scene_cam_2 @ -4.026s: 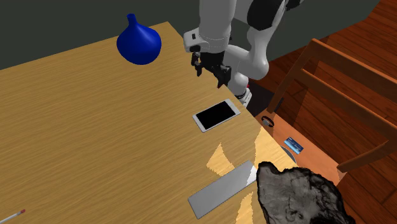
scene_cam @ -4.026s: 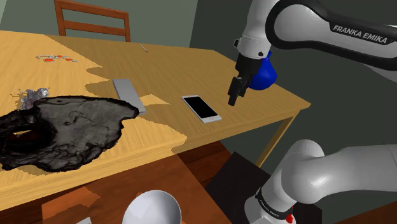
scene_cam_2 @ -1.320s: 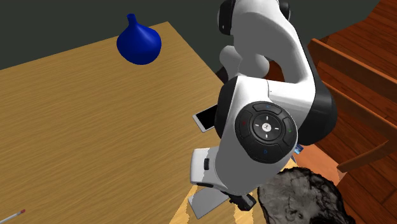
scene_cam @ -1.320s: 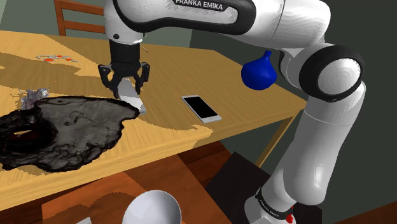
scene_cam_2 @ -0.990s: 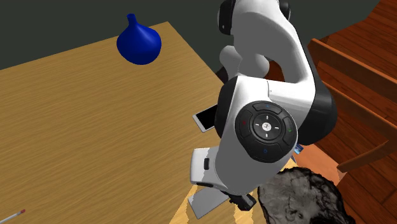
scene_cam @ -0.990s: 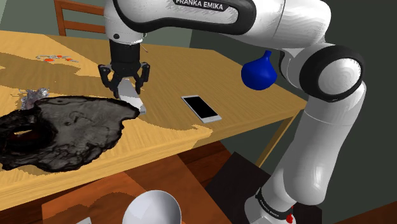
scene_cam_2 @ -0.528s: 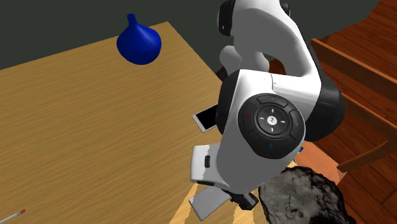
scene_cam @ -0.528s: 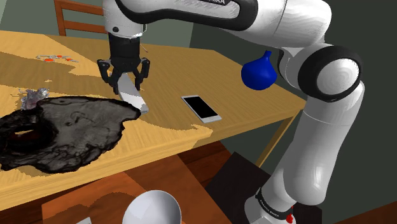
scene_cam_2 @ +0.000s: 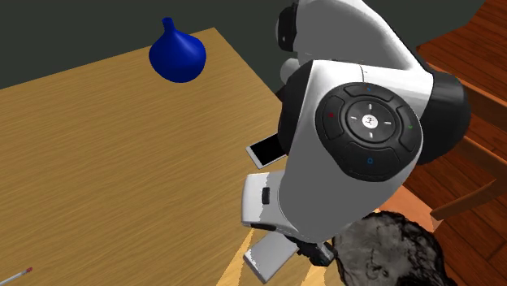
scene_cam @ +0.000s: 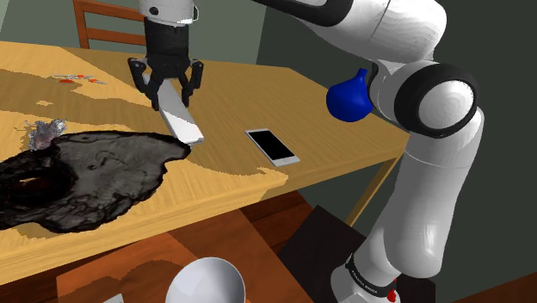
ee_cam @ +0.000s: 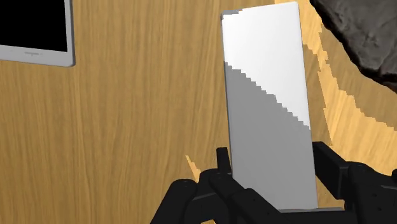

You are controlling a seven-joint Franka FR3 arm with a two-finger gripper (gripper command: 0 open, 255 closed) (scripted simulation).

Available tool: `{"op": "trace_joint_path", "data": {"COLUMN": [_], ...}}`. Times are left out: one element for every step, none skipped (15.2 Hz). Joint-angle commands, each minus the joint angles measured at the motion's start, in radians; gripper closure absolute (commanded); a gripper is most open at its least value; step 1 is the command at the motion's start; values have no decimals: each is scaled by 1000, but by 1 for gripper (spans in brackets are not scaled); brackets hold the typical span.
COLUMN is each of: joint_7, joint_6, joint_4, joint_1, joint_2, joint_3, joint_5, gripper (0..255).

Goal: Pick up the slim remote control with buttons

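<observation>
Plain grey-and-white remote [ee_cam: 270,108], black jaws, tan wood-grain desk [scene_cam: 232,86], deep blue vase [scene_cam: 348,101], white-edged black phone [scene_cam: 273,145]

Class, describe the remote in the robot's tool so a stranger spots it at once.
On the wooden table, look beside the dark lumpy mass. There the black tool clasps the middle of the remote, a slim plain grey slab. Unlike the black-screened phone lying flat nearby, it is tilted.

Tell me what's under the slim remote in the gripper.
Bare wooden tabletop shows around the remote, which the gripper clamps around its middle. The strip of tabletop directly beneath it is covered, so anything there can't be seen.
</observation>
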Motion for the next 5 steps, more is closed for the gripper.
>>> {"op": "trace_joint_path", "data": {"joint_7": [1,1,2,2,2], "joint_6": [-32,-50,-68,-71,-71], "joint_4": [40,66,93,97,97], "joint_1": [6,10,14,15,15], "joint_2": [9,17,26,27,27], "joint_3": [1,1,2,2,2], "joint_5": [-4,-8,-12,-12,-12], "gripper": [255,255,255,255,255]}}
